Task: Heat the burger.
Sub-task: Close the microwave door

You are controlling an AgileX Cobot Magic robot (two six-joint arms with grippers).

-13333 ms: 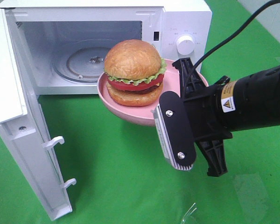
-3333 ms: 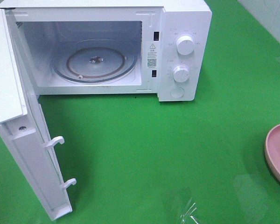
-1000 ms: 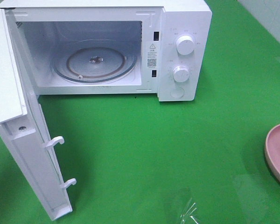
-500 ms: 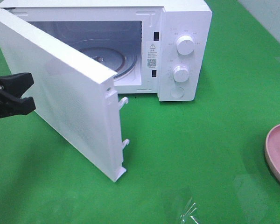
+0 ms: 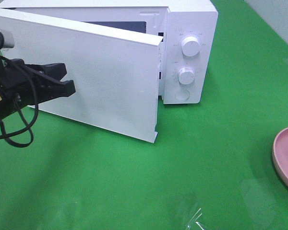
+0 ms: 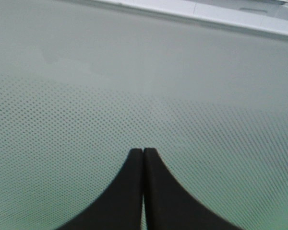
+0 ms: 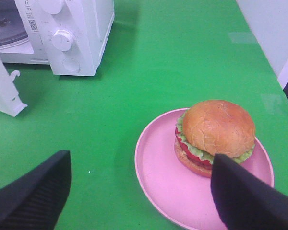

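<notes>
The burger (image 7: 216, 129), with a golden bun and red and green filling, sits on a pink plate (image 7: 158, 182) on the green table, outside the microwave (image 5: 187, 52). My right gripper (image 7: 141, 160) hovers open over the plate's near side, holding nothing. The microwave door (image 5: 101, 81) stands nearly closed, with a narrow gap at its latch edge. Against the door's outer face presses my left gripper (image 5: 67, 80), shut; its fingertips (image 6: 137, 155) touch the dotted panel. In the high view only the plate's rim (image 5: 284, 158) shows, at the right edge.
The microwave's two knobs (image 5: 190, 46) and a button face front on its right panel. A scrap of clear plastic (image 5: 192, 215) lies near the table's front edge. Green cloth covers the table between the microwave and the plate.
The microwave door has swung from wide open to nearly closed, with my left gripper coming in from the left against its outer face. The plate has stayed at the right edge.
</notes>
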